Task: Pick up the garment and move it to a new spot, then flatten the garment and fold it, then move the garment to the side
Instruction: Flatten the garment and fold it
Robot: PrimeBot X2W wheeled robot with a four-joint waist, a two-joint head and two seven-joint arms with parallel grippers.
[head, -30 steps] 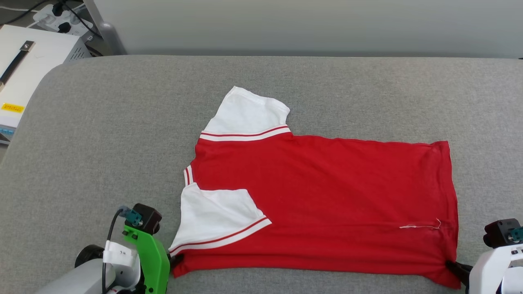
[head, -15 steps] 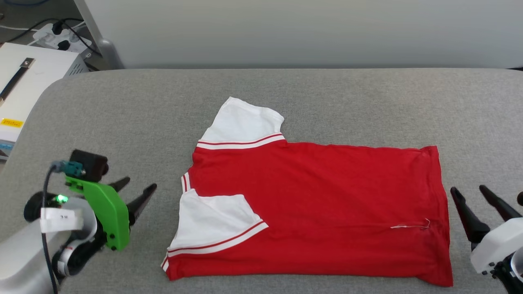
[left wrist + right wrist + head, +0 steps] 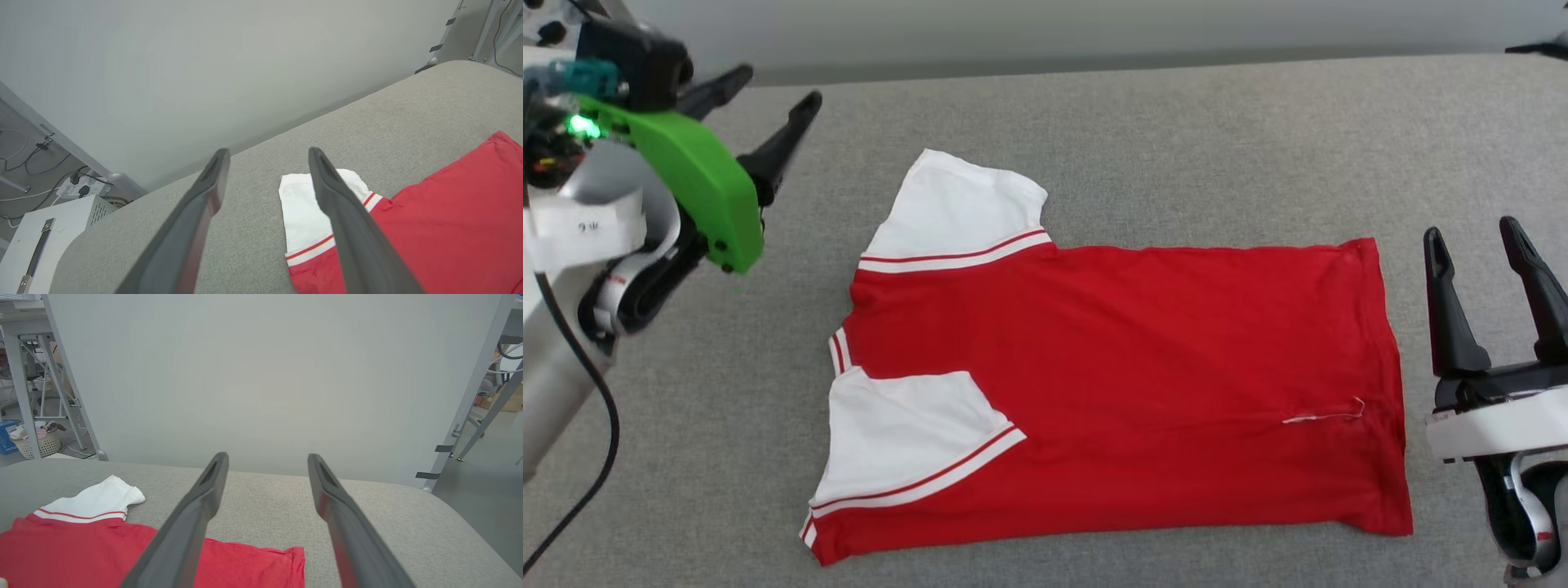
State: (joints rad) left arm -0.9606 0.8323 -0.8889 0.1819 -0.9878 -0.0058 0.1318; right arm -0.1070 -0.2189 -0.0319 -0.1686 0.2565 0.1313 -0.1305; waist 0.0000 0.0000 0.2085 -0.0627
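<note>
The garment [image 3: 1111,384], a red T-shirt with white striped sleeves, lies flat on the grey padded table [image 3: 1176,147], folded lengthwise with one sleeve turned over its near half. My left gripper [image 3: 772,90] hangs open and raised at the upper left, well clear of the far sleeve. My right gripper [image 3: 1474,233] stands open just right of the hem, apart from the cloth. The left wrist view looks past its fingers [image 3: 343,220] at the far sleeve of the garment [image 3: 449,228]. The right wrist view shows the garment [image 3: 81,547] low at the left, with nothing between the fingers [image 3: 188,526].
A white equipment box [image 3: 49,228] with a power strip stands off the table's far left corner. A pale wall panel [image 3: 261,375] runs behind the table. Metal frame legs [image 3: 470,416] and a laundry basket [image 3: 36,441] stand on the floor beyond.
Both grippers have let go of the garment's near edge, opened, and lifted away to either side. The head camera has shifted, so the whole picture moved.
</note>
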